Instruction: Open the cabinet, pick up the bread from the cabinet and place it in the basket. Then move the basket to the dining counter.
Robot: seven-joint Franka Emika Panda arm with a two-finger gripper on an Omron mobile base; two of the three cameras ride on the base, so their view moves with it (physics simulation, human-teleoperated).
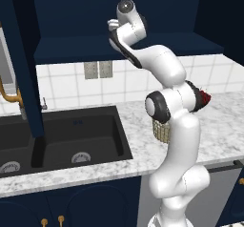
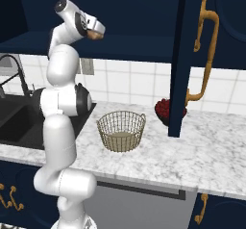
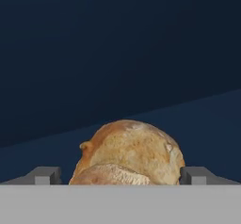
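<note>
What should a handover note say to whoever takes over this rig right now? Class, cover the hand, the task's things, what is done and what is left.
Hand: open, inside the cabinet, fingers either side of the bread, not closed.
Cabinet doors open.
Basket: empty, on the sink counter, beside a dark red object.
Done: cabinet opened, bread reached.
Left: grip the bread, drop it in the basket, carry the basket to the dining counter.

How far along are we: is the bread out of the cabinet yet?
Done: cabinet doors open. In hand: open gripper straddles the bread on the shelf, not yet closed. Left: grasp it, drop it in the empty basket on the counter, then carry the basket to the dining counter.
</note>
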